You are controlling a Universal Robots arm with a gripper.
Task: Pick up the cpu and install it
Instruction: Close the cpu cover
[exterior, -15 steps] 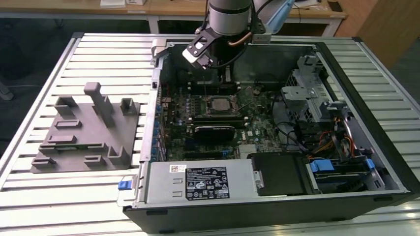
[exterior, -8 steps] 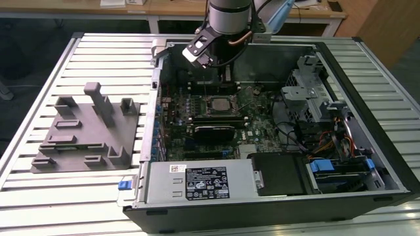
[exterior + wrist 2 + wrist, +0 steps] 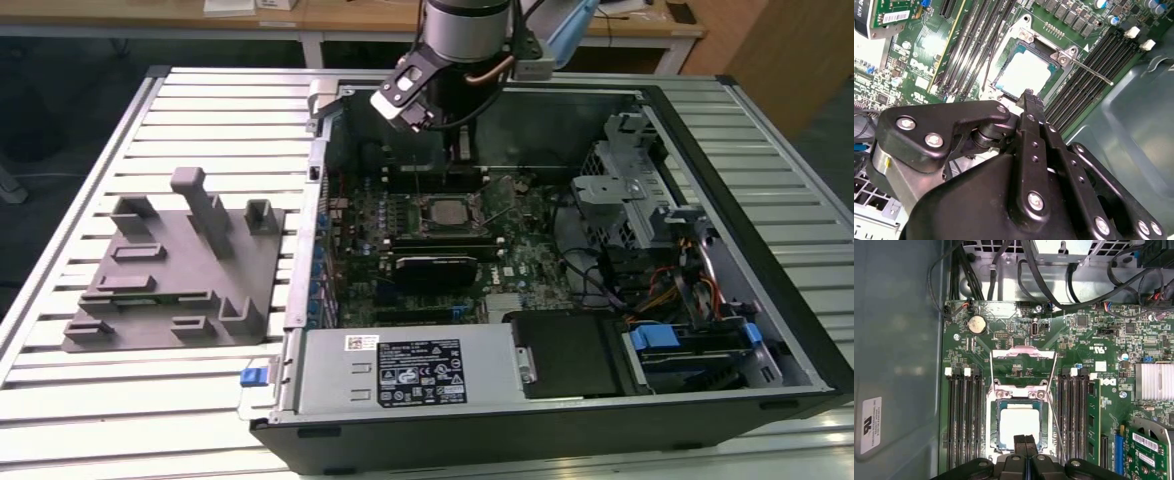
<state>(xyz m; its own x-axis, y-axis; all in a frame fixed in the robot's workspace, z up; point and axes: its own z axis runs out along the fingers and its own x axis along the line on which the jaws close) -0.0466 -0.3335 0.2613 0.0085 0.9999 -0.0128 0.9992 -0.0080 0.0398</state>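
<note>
The cpu (image 3: 1019,426), a silvery-white square chip, lies flat inside its dark socket frame (image 3: 995,427) on the green motherboard, also seen as the cpu (image 3: 1023,76) and the cpu (image 3: 445,210). The socket's metal load plate (image 3: 1024,354) is flipped open and its thin lever (image 3: 1089,67) stands free. My gripper (image 3: 1025,439) hangs just above the chip's edge, its two black fingers pressed together with nothing between them. In the exterior view my gripper (image 3: 461,150) hovers inside the open computer case, over the far part of the board.
A grey plastic fixture (image 3: 174,270) with upright posts lies on the slatted table at the exterior view's left. Inside the case sit a power supply (image 3: 400,370), a drive cage (image 3: 627,190), cables and memory slots (image 3: 961,415) flanking the socket. A finned heat sink (image 3: 1154,381) is nearby.
</note>
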